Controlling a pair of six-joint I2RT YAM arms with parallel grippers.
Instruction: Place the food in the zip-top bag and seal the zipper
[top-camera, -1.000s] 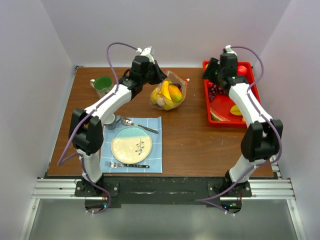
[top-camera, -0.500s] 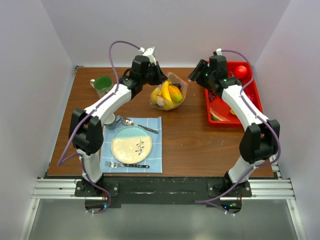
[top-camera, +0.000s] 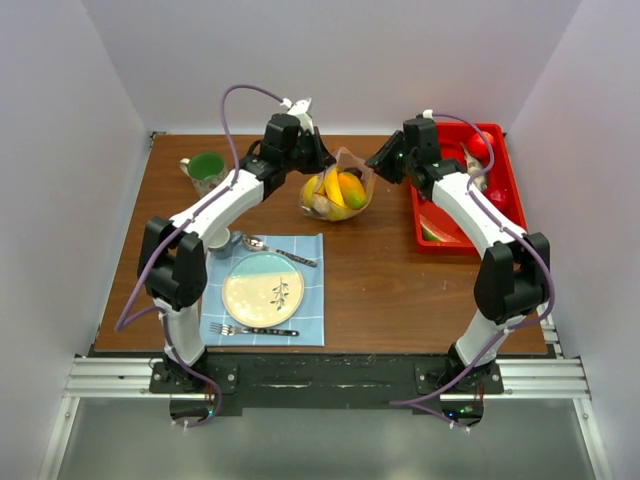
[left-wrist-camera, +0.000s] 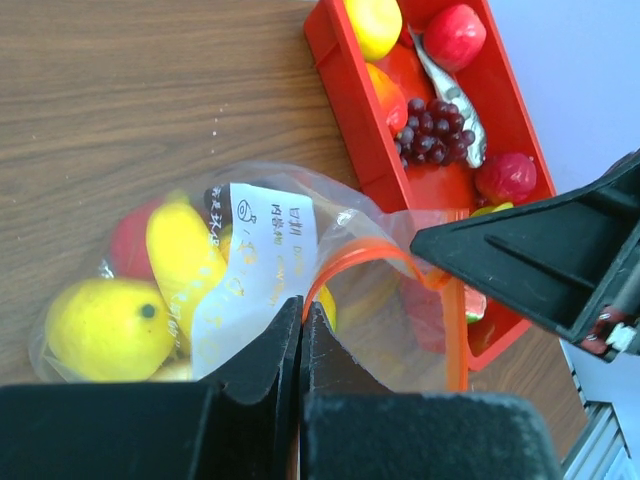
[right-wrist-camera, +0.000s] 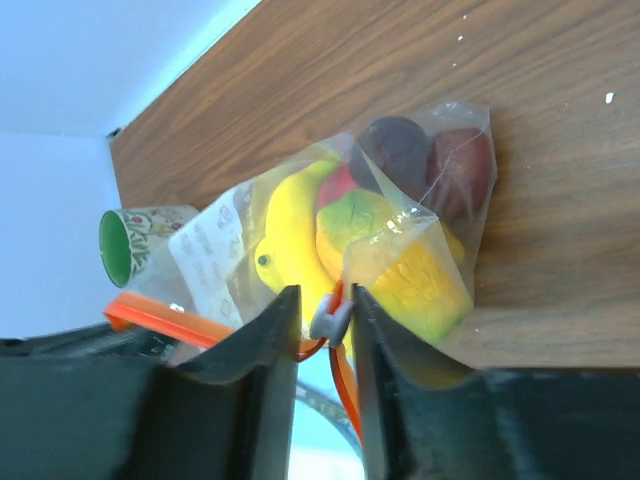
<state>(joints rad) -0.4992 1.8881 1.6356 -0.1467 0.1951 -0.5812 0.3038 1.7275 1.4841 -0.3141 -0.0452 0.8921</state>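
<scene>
The zip-top bag (top-camera: 338, 192) lies mid-table, holding yellow, orange and red food (right-wrist-camera: 290, 240). My left gripper (left-wrist-camera: 301, 305) is shut on the left end of the bag's mouth, pinching the orange-red zipper (left-wrist-camera: 372, 252). My right gripper (right-wrist-camera: 325, 300) is at the mouth's right end, its jaws closed in round the zipper's small grey slider (right-wrist-camera: 331, 320). In the top view the two grippers face each other across the mouth, left (top-camera: 322, 158) and right (top-camera: 378, 160). More food, purple grapes (left-wrist-camera: 432, 118) and a red fruit (left-wrist-camera: 455, 35), lies in the red tray (left-wrist-camera: 340, 90).
The red tray (top-camera: 497, 128) stands at the back right, under my right arm. A green cup (top-camera: 205, 166) sits at the back left. In front of the bag lies a blue napkin (top-camera: 312, 325) with a plate (top-camera: 263, 290), spoon (top-camera: 275, 248) and fork (top-camera: 250, 330).
My right arm has swung left from over the tray to the bag's mouth, and its jaws have narrowed round the slider. The left gripper has kept its hold.
</scene>
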